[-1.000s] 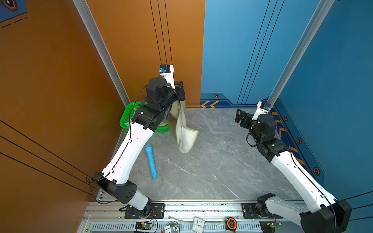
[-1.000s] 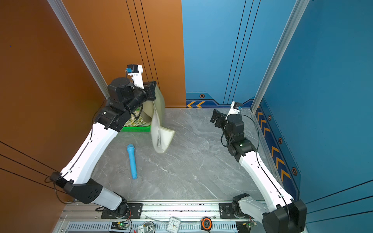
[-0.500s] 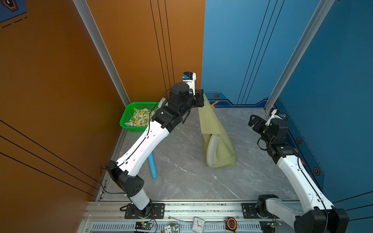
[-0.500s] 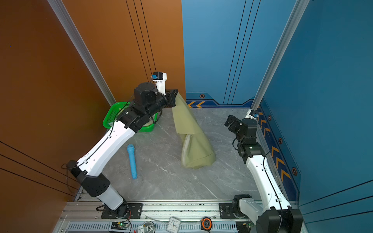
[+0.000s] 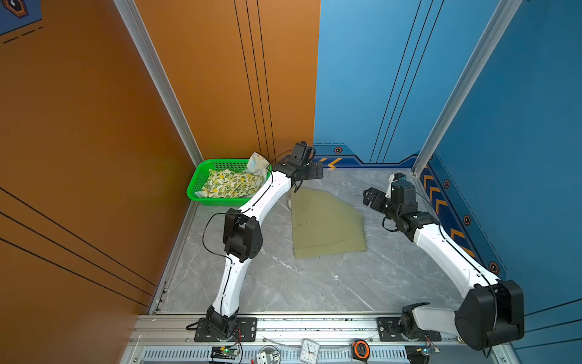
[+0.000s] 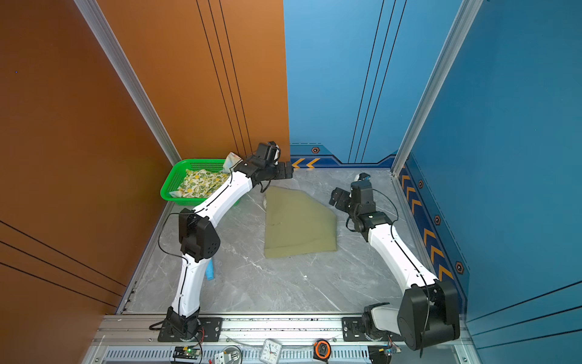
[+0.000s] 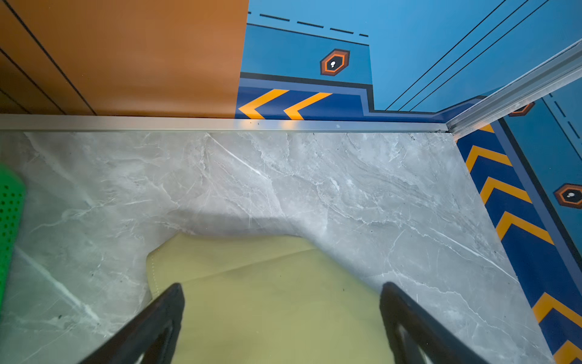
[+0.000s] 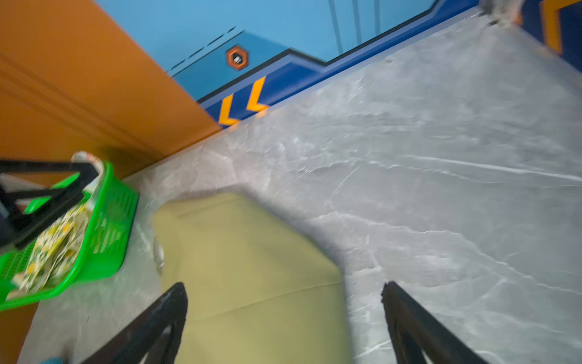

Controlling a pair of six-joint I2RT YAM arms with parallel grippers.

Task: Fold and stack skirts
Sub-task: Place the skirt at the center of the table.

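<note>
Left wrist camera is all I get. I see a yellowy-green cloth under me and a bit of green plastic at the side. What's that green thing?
Observer: It's a green basket in the far corner by the orange wall. The lemon skirt is lying in it.
Operator: Is anything else in there?
Observer: Yes, a pastel skirt pokes up over the basket's far rim.
Operator: Where's my other hand?
Observer: The right hand is open and empty, raised near the opposite edge of the olive skirt.
</note>
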